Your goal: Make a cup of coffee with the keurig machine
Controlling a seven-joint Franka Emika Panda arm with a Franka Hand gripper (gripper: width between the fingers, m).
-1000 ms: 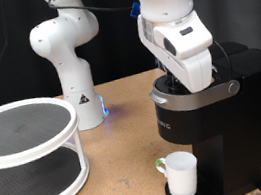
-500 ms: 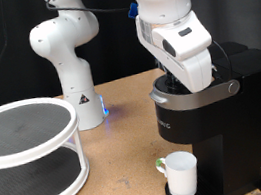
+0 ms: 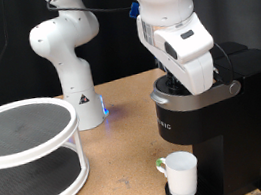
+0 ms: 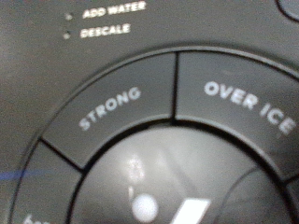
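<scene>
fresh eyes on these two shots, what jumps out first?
The white robot arm dominates the exterior view's upper right, its end effector down on top of the black coffee maker. A white mug stands under the machine's spout at the exterior view's bottom. The wrist view is filled with the button panel, reading STRONG and OVER ICE.

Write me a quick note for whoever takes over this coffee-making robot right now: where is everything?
Gripper: pressed down low over the keurig machine top; its jaws are shut on nothing.
Wrist view: close on the button panel, with STRONG and OVER ICE readable.
Cup: upright on the machine's drip tray, under the spout.
Done: cup placed.
Left: no coffee visible yet.
</scene>
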